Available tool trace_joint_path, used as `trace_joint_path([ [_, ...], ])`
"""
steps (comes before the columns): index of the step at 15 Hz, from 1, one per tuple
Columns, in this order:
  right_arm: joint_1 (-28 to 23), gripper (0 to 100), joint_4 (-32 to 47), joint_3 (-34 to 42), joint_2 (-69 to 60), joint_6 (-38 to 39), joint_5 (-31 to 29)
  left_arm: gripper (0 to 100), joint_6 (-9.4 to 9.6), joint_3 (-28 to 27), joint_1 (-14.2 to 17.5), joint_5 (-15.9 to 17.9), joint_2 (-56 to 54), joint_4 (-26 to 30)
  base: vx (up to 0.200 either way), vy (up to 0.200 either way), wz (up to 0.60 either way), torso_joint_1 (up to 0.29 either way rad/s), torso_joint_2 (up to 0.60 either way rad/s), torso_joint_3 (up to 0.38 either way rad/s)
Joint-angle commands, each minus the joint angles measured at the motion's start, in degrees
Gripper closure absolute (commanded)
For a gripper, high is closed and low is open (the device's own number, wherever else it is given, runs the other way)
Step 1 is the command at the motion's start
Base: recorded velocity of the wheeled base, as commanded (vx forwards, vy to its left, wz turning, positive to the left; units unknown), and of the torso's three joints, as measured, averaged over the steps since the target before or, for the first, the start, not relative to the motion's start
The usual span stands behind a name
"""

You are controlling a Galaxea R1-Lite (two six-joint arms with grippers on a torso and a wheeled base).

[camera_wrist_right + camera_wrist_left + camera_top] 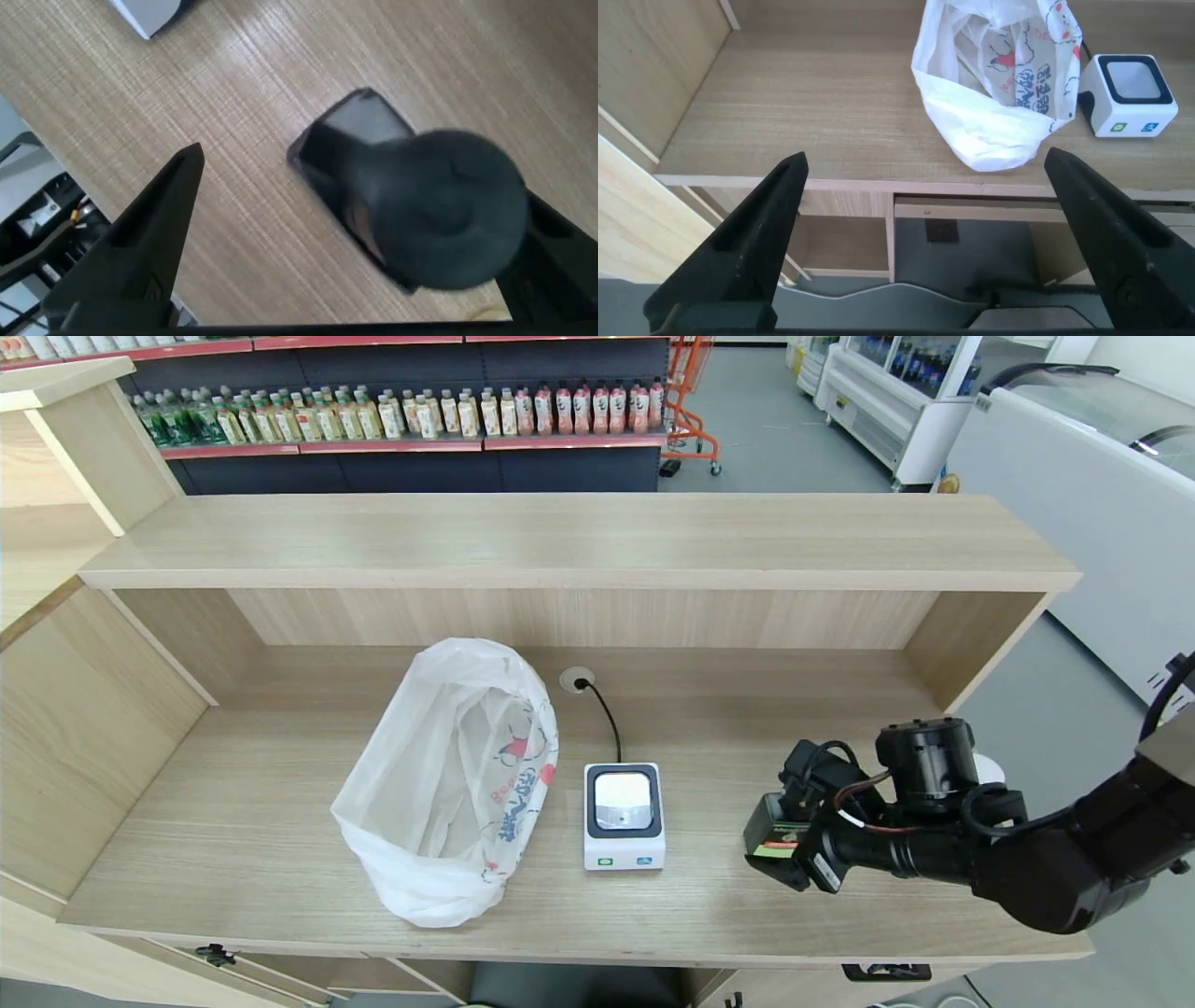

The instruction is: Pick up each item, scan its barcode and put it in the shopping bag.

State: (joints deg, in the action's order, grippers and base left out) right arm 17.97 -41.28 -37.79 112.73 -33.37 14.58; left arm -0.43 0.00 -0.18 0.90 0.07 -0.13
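Observation:
A white plastic shopping bag (457, 784) (999, 84) lies open-mouthed on the wooden counter (261, 821). To its right is the white barcode scanner (624, 814) (1128, 93), its window facing up. My right gripper (780, 849) (364, 177) hangs low over the counter right of the scanner, open. A dark item with a round black top (420, 215) sits between its spread fingers, and the left finger (149, 243) is clearly apart from it. My left gripper (924, 252) is open and holds nothing, out past the counter's front edge, near the bag.
The scanner's black cable (607, 714) runs back to a hole in the counter. A raised wooden ledge (579, 537) and side walls box in the counter. A white round thing (991, 767) peeks out behind my right arm. Drawer fronts (971, 210) lie below the front edge.

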Motion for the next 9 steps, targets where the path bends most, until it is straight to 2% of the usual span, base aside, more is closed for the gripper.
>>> trace_joint_path([
  [1,1.10,0,-0.38,-2.55,3.29,-0.12,0.10,0,-0.01,0.00,0.01,0.06,0.01,-0.04,0.000,0.000,0.00,0.000,0.00,0.000],
  [9,2.77,0,-1.88,-8.26,7.77,0.58,1.06,0,-0.01,0.00,0.01,0.06,0.01,-0.04,0.000,0.000,0.00,0.000,0.00,0.000],
])
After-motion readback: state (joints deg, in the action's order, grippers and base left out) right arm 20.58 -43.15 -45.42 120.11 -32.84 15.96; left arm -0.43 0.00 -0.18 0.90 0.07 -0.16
